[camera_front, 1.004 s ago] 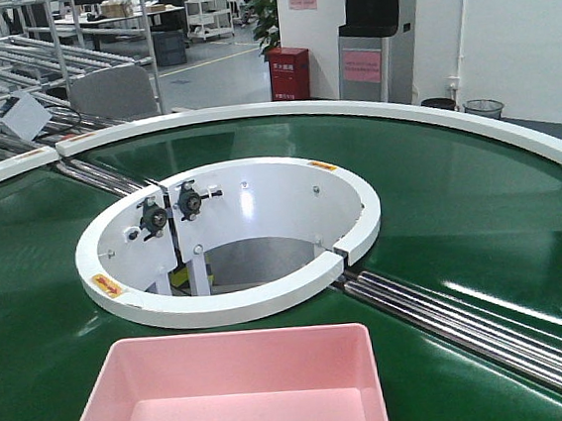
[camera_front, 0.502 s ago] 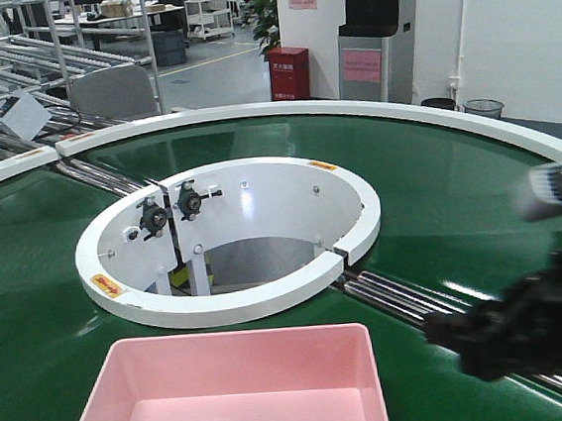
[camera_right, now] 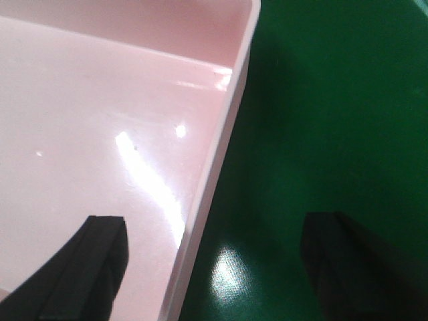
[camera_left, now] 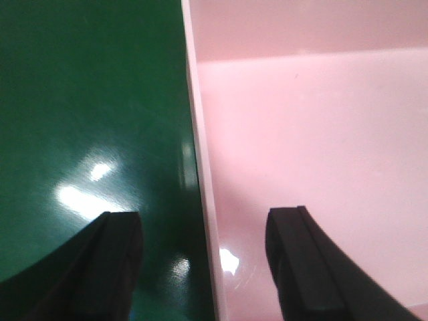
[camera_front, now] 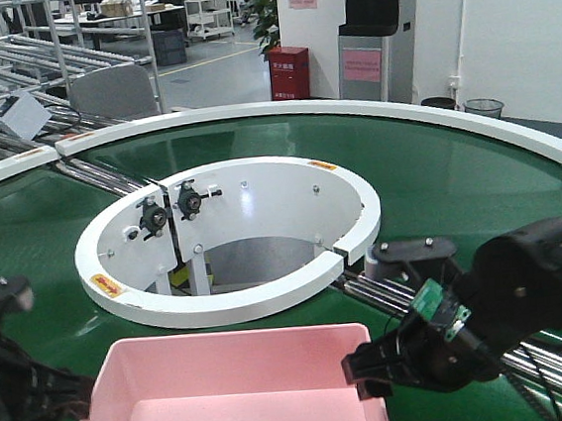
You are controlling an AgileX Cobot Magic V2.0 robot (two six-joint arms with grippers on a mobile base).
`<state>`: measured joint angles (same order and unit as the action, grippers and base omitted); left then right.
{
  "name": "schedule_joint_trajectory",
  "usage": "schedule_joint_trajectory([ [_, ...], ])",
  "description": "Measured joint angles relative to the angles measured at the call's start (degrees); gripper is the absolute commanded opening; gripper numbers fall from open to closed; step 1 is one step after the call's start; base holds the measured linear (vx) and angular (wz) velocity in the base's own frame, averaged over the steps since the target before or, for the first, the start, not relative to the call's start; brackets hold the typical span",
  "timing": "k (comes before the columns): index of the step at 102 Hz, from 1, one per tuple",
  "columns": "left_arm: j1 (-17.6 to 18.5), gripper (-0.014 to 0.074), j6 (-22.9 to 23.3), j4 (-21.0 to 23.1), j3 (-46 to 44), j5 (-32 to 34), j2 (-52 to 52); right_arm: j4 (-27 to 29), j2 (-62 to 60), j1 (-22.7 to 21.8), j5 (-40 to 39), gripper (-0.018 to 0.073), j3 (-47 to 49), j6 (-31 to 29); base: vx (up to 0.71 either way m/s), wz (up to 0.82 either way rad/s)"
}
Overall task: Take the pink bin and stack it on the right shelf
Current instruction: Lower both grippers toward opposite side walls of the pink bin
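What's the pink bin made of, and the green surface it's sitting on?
Pink bin: likely moulded plastic, smooth and glossy, with sharp light glints on its floor and a rounded rim. Green belt: perhaps PVC or rubber sheet, semi-gloss, showing softer, smeared reflections; the look leaves it open.

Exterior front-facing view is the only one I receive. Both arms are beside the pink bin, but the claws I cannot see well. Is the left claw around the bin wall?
Observer: Yes. The left wrist view shows the left claw open, astride the left wall of the pink bin: one finger above the green belt, the other above the bin floor.
Operator: And the right claw?
Observer: The right claw is open too, astride the right wall, one finger on each side.
Operator: Do the fingers touch the walls?
Observer: No. In both wrist views a gap shows between each finger and the wall.
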<state>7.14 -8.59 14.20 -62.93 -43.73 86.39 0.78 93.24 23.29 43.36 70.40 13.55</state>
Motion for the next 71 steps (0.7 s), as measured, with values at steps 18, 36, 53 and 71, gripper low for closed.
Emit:
schedule_joint_trajectory([
  [18, 0.00, 0.0469, -1.59, 1.28, -0.08, 1.90, 6.85, 0.00, 5.09, 0.13, -0.71, 0.0520, 0.00, 1.29, 0.00, 0.00],
  [36, 0.00, 0.0352, -1.82, 1.84, -0.08, 4.64, 10.19, 0.11, 8.26, 0.13, -1.04, 0.0337, 0.00, 1.59, 0.00, 0.00],
  [53, 0.30, 0.0095, -1.86, 4.10, -0.25, 4.78, 10.28, 1.92, 8.62, 0.58, -2.02, 0.0030, 0.29, 1.66, 0.00, 0.00],
  [71, 0.99, -0.0008, -1.79, 5.98, -0.25, 3.93, 10.04, 2.25, 8.35, 0.76, -1.83, -0.0013, 0.35, 2.71, 0.00, 0.00],
])
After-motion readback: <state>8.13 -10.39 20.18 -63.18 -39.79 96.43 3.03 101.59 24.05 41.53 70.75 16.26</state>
